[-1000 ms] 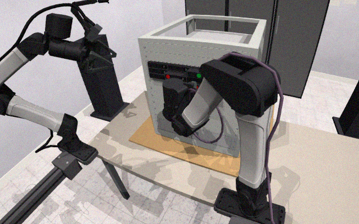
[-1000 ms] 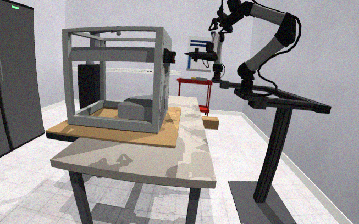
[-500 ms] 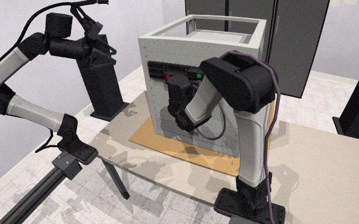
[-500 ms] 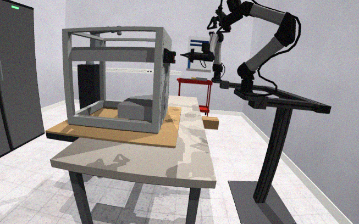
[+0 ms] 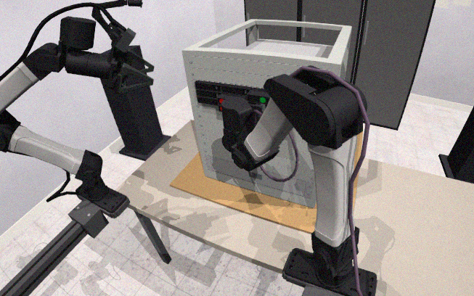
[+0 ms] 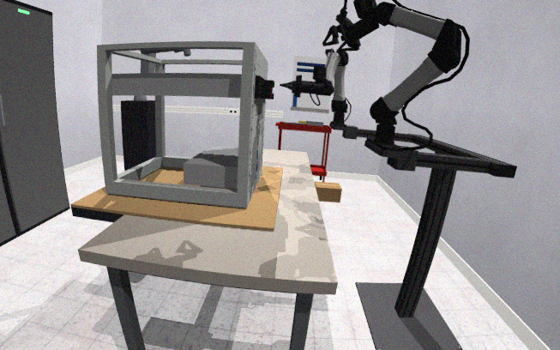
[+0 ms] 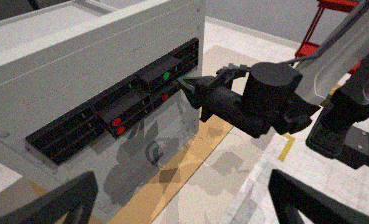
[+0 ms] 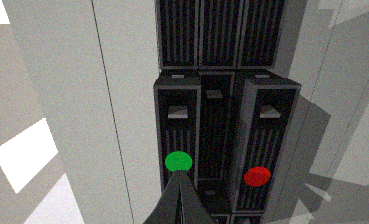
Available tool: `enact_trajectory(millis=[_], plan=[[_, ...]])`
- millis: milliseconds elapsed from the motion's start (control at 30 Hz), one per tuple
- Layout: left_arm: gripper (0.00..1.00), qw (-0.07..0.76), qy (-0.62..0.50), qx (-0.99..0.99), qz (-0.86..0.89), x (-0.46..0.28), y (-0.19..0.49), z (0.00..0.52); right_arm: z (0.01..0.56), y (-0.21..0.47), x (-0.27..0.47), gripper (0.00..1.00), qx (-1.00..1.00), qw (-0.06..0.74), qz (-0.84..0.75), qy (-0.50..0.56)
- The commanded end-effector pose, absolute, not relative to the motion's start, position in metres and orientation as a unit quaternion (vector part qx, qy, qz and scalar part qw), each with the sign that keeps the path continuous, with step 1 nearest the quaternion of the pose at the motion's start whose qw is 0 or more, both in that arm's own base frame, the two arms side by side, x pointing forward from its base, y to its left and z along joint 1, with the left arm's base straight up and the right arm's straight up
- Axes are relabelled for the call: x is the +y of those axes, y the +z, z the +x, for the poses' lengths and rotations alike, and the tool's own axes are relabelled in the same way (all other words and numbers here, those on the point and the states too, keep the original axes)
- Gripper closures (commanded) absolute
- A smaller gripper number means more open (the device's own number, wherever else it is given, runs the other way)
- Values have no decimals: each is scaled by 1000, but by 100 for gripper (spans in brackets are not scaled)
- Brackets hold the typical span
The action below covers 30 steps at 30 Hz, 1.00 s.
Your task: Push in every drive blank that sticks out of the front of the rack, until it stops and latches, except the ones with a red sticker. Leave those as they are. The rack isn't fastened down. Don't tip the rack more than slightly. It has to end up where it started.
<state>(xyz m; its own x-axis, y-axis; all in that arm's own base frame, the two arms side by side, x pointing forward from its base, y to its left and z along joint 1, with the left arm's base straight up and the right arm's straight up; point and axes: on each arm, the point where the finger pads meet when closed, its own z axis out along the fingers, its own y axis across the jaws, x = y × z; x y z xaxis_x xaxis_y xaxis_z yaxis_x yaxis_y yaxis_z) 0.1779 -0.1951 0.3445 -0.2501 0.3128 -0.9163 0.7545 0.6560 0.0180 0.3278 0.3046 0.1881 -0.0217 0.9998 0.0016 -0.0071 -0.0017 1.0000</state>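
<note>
The rack (image 5: 227, 67) (image 6: 247, 143) (image 7: 151, 47) (image 8: 128, 100) stands upright. A blank with a green sticker (image 5: 262, 99) (image 7: 166, 76) (image 8: 178, 157) sticks out of its upper row. A blank with a red sticker (image 7: 165, 97) (image 8: 257, 176) sticks out below it. Two more red-stickered blanks, an upper one (image 5: 221, 100) (image 7: 116, 122) and a lower one (image 5: 221, 108) (image 7: 121, 130), stick out farther along. My right gripper (image 6: 280, 84) (image 7: 178, 78) (image 8: 180, 178) is shut and empty, its tips just in front of the green-stickered blank; contact is not visible. My left gripper (image 5: 152, 75) (image 7: 182, 178) is open and empty, away from the rack.
The rack stands on an orange board (image 5: 194, 187) (image 6: 212, 217) (image 7: 186, 175) on the table (image 5: 414, 205) (image 6: 212, 261). The right arm hides much of the rack front in the top view. A red cart (image 6: 304, 127) stands beyond the table.
</note>
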Motion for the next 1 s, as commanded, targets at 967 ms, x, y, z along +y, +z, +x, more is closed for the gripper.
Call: enact_trajectory(millis=[967], plan=[[0, 526, -229, 745, 340, -198, 367, 181, 386, 196, 312, 100, 501, 491, 495, 512]])
